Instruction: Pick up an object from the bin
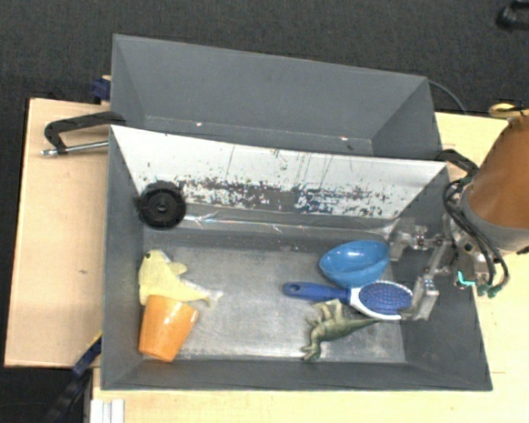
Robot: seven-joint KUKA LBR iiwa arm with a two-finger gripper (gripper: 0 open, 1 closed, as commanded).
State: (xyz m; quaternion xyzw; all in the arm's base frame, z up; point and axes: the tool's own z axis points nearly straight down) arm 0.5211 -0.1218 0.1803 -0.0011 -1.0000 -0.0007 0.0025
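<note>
My gripper (424,264) hangs low by the bin's right wall, just right of a blue bowl-shaped scoop (354,260). A blue-and-white hairbrush (381,299) lies below the scoop, its oval head next to the gripper's lower end and its blue handle pointing left. Whether the two touch I cannot tell. In front of the brush, a green toy dinosaur (333,325) lies near the front wall.
At the front left an orange cup (166,328) lies on its side with a pale yellow soft toy (163,277) against it. A black round disc (161,205) rests at the back left corner. The arm's orange cover sits over the bin's right rim.
</note>
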